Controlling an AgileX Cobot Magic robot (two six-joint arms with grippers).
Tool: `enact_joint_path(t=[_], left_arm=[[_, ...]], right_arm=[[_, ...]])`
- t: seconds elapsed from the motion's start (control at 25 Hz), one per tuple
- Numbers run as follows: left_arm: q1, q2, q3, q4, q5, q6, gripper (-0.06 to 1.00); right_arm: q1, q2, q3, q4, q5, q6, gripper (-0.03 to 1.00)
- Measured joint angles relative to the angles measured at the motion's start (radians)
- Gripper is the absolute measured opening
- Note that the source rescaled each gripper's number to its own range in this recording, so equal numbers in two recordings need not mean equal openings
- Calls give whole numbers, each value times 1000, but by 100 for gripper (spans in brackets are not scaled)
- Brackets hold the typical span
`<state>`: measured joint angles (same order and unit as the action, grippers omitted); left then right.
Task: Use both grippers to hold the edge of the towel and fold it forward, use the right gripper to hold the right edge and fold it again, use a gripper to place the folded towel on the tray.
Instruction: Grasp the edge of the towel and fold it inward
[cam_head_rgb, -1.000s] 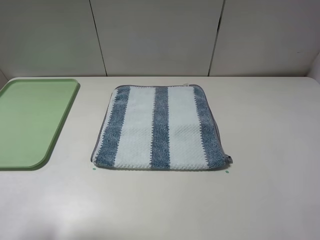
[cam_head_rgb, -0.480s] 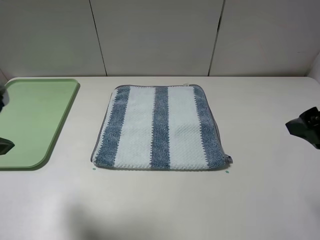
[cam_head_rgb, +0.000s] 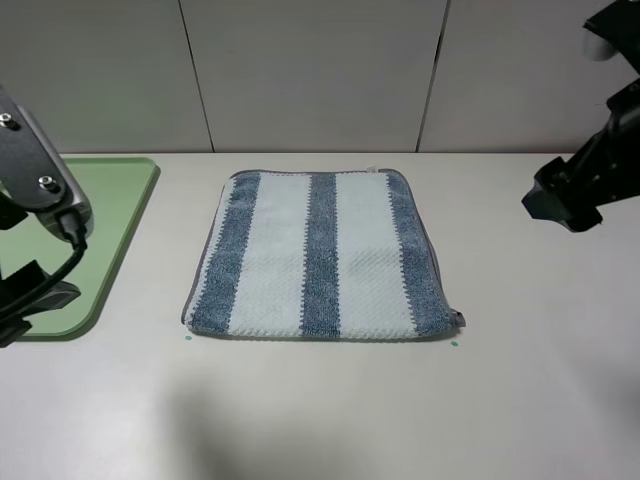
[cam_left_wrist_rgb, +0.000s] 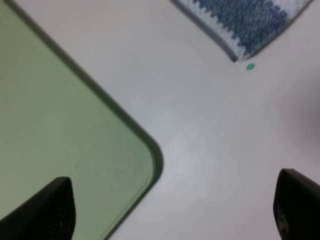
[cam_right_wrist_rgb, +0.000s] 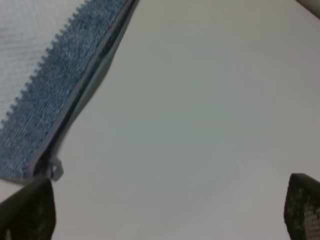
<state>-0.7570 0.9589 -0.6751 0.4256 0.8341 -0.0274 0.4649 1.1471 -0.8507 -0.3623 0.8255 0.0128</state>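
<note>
Over on the pale cream tabletop (cam_head_rgb: 320, 420), the square terry towel with blue-grey and whitish stripes (cam_head_rgb: 320, 255) is lying flat and unfolded in the middle, touching neither arm; its thin grey piped hem (cam_right_wrist_rgb: 85, 85) is running all the way round, with a little tab sticking out at the near right corner. Left of it, well apart, the flat pale green plastic tray with rounded corners (cam_head_rgb: 70, 230) is sitting with nothing on it.

The left black gripper (cam_left_wrist_rgb: 170, 215) is hanging over the tray's near corner closest to the towel; its fingers are standing spread wide with only tray and table between them. The right black gripper (cam_right_wrist_rgb: 165, 215) is hovering off the towel's right side, clear of the cloth; its fingers are spread wide too and pinching nothing. A tiny green dot (cam_left_wrist_rgb: 250, 66) is showing on the table just beside the towel's near left corner.
</note>
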Motion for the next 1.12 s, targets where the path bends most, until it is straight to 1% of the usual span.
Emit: enact_joint_path(t=[0.2,0.4,0.68,0.8,0.92,1.12], left_arm=[[0,32,0,47,-58,0,77],[0,94,0,103,-110,8,76],[0,231,0,113,-186,22,76],[0,280,0,113,-208,54,76],[0,326,0,110,-221,87,76],[0,365,0,71,-321,145,67]], right_arm=[[0,97,-40,-24,-42,-47,100],[0,151,-43,-26,-84,-194,100],[0,183,-43,-17,-85,-362,100],[0,196,-43,26,-85,-435,100],[0,214,-43,108,-85,-520,100],[0,260,-43,215,-86,-646,100]])
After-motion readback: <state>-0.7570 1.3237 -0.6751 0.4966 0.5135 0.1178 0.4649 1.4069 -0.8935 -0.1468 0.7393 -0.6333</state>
